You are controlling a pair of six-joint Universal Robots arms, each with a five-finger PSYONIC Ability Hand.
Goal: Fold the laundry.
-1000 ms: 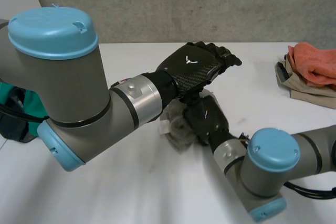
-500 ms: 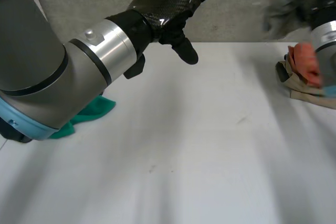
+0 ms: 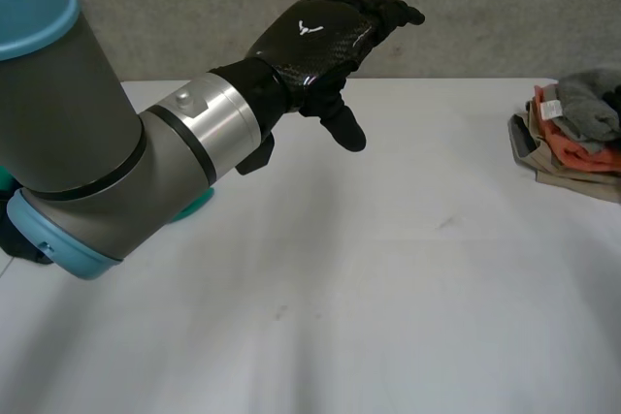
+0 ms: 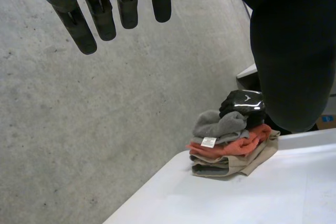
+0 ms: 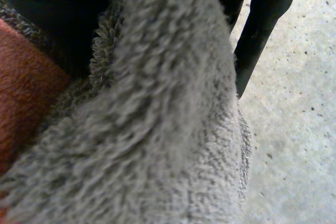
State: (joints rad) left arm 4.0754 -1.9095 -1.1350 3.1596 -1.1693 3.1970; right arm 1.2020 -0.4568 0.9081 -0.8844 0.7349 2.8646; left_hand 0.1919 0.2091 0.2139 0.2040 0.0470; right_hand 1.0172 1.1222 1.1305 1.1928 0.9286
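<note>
Here, towel (image 3: 587,104) atop pile (image 3: 568,170), left hand (image 3: 325,36) aloft

The left hand (image 3: 325,41) is glossy black with a fine carbon weave and a small white mark on its back. Its arm (image 3: 87,162) is grey with light-blue caps. The table (image 3: 388,288) is plain white, and the far wall (image 3: 194,7) is speckled grey. At the far right lie a fuzzy grey cloth (image 3: 590,102), an orange cloth (image 3: 568,143) and a beige cloth (image 3: 558,176).
</note>
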